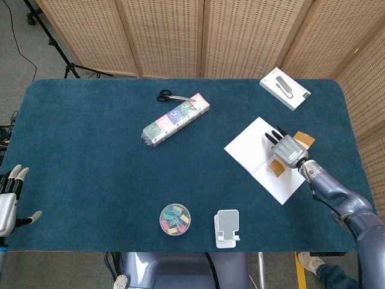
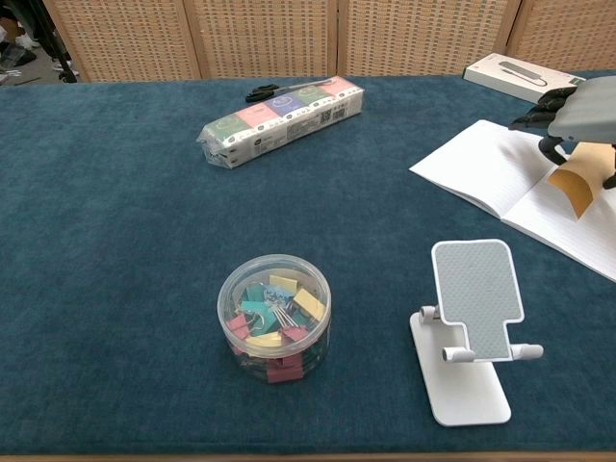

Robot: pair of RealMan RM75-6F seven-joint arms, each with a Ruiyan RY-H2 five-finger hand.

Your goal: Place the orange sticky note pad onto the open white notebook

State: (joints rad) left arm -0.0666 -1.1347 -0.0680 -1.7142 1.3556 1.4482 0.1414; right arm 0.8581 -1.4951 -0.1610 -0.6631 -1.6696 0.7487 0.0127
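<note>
Over the open white notebook point(image 1: 268, 158), at the table's 3 o'clock side, your right hand point(image 1: 287, 148) is holding the orange sticky note pad point(image 1: 277, 167), fingers clamped on it, pad hanging below toward 7 o'clock. Your left hand point(image 1: 8, 200) is idling far off, fingers apart.

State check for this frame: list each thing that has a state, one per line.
Notebook: open, flat.
Sticky pad: held by right hand, bent, over the notebook.
Left hand: holds nothing, fingers apart.
Scissors: closed.
Clip tub: upright, full of clips.
Phone stand: upright, bare.
Tissue pack: sealed.
</note>
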